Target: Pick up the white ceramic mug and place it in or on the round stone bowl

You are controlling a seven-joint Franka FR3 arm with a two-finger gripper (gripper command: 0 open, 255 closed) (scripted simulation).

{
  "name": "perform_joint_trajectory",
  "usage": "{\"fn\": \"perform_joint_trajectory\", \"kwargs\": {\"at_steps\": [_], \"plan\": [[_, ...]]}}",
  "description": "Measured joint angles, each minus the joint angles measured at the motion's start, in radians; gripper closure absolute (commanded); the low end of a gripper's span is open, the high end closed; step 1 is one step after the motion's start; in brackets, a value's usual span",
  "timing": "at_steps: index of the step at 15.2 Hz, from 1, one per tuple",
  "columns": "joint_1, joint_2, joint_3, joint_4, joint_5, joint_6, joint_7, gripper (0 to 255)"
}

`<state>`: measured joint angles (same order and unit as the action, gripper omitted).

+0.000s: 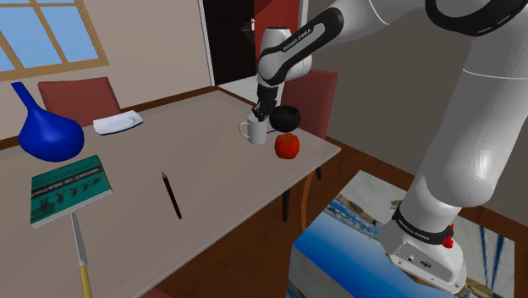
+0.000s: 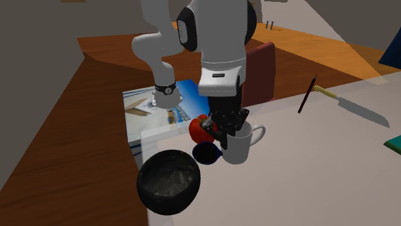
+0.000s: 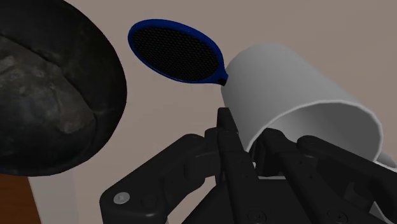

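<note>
My gripper (image 3: 249, 141) is at the white mug (image 3: 299, 95), 2 fingers narrow and pinching its wall at the rim, 1 inside, 1 outside. The mug is near the table (image 1: 169, 152) corner, close to the dark stone bowl (image 3: 44, 95), with 1 blue sieve (image 3: 175, 51) between them and a red fruit (image 1: 287, 146) alongside
</note>
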<state>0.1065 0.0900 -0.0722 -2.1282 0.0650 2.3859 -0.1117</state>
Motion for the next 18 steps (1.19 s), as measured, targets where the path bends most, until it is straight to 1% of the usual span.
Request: {"fn": "perform_joint_trajectory", "kwargs": {"at_steps": [9,18], "plan": [[0.0,-0.059,-0.002,0.055,-0.012,-0.114,0.01,255],[-0.001,-0.096,-0.002,0.133,-0.019,-0.228,0.017,255]]}}
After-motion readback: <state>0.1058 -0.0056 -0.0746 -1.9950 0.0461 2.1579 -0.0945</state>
